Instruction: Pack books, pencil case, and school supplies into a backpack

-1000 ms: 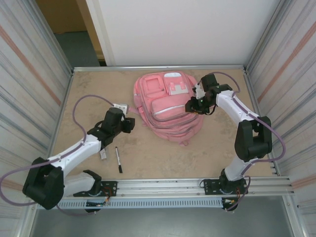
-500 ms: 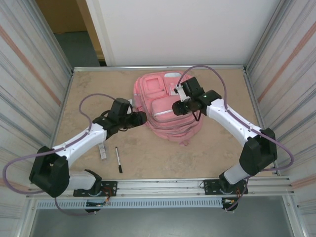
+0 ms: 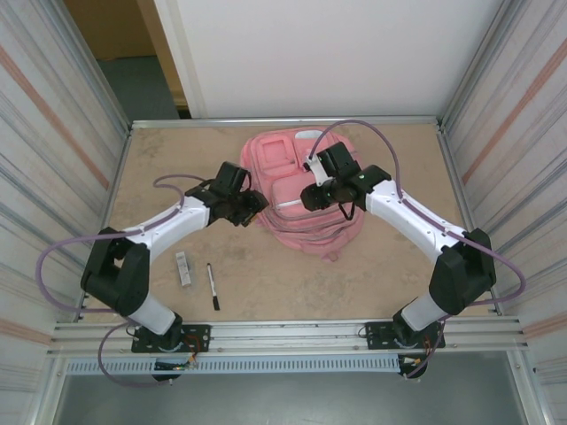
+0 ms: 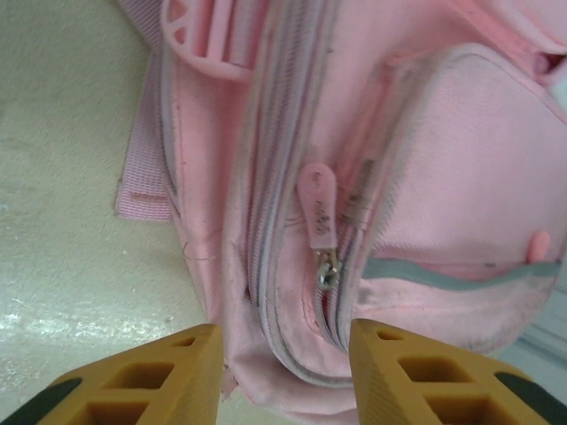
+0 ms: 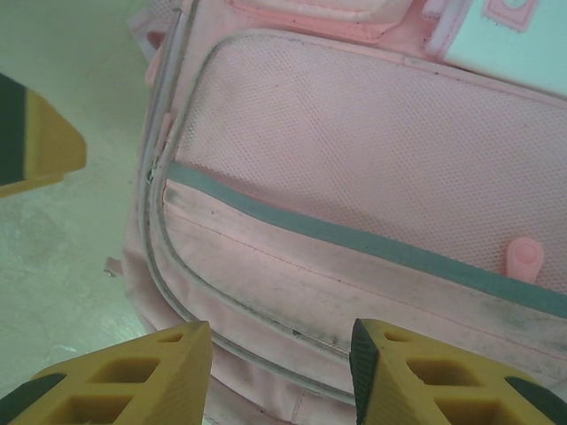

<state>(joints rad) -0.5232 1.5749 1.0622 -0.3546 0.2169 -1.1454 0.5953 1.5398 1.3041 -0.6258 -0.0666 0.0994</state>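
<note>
Backpack [image 3: 301, 190] centre frame, zipped. Left gripper [image 3: 251, 205] at its left edge, jaws apart, empty; right gripper [image 3: 310, 197] over front pocket [image 5: 354, 150], likewise open. Advise: pinch zip pull [image 4: 317, 211] squarely, right pins fabric.

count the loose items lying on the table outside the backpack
2: a black pen near the front edge, and a whitish-grey bar just left of it. Others may be hidden under the left arm.
</note>
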